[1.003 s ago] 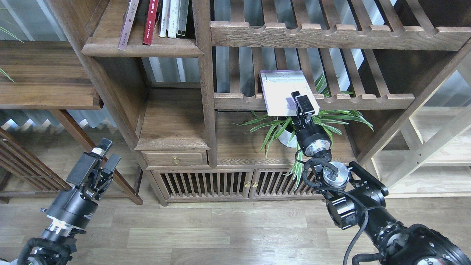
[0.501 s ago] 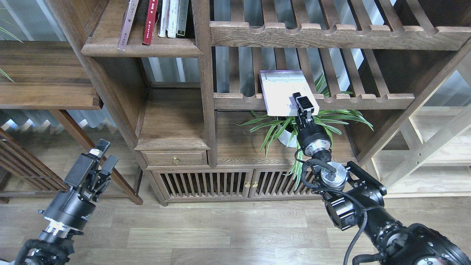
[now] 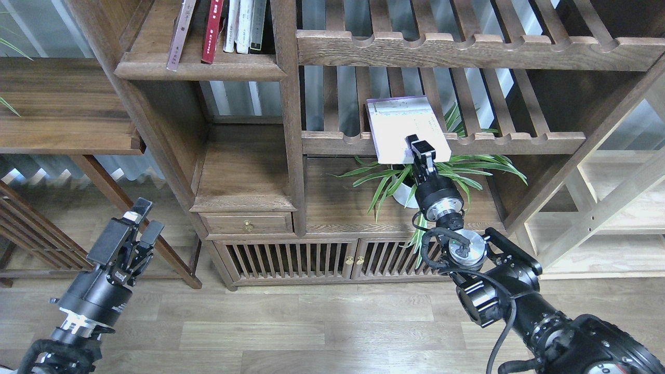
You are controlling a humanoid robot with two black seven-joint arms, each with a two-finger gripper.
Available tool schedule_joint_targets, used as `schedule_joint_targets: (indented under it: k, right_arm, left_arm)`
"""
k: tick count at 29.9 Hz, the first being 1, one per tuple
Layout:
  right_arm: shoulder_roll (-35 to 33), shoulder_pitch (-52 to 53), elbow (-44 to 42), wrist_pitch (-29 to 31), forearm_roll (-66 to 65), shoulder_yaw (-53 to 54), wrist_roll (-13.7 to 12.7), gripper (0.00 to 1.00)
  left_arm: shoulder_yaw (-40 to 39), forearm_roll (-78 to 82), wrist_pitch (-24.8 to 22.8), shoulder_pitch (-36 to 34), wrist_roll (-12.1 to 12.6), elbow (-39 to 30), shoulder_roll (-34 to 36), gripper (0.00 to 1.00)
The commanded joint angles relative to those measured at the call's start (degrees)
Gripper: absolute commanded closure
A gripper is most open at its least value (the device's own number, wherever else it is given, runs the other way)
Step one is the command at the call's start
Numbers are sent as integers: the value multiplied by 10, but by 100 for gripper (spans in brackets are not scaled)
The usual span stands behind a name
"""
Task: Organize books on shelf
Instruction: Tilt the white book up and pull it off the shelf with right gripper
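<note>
Right gripper [image 3: 422,151] is clamped on the near edge of the pale lavender-white book [image 3: 402,127], which lies flat on a slatted rack [image 3: 509,139] and overhangs its scalloped front rail above a potted plant [image 3: 410,182]. Left gripper [image 3: 141,221] hangs low at the left over the wood floor [image 3: 311,322], well apart from the bookcase, its 2 fingers wide open with nothing between them. Up at the top left, the solid shelf board [image 3: 200,67] carries a leaning pale mauve book [image 3: 179,34], a red book [image 3: 212,31] tilted beside it, and a few upright white-spined volumes [image 3: 244,26] against the post.
</note>
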Motion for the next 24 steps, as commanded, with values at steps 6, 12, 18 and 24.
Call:
schedule_joint_targets:
  k: [6, 12, 18, 24]
  right_arm:
    - [0, -40, 39, 18, -17, 2, 1, 82]
    - [0, -92, 147, 13, -23, 10, 0, 84]
    - [0, -135, 241, 0, -36, 10, 0, 85]
    - [0, -180, 286, 5, -43, 10, -2, 85]
  left_arm:
    - [0, 0, 0, 1, 0, 1, 0, 1]
    - [-1, 0, 0, 1, 0, 0, 0, 1]
    - [1, 0, 0, 0, 0, -3, -2, 1]
    - [10, 0, 0, 0, 0, -27, -2, 1]
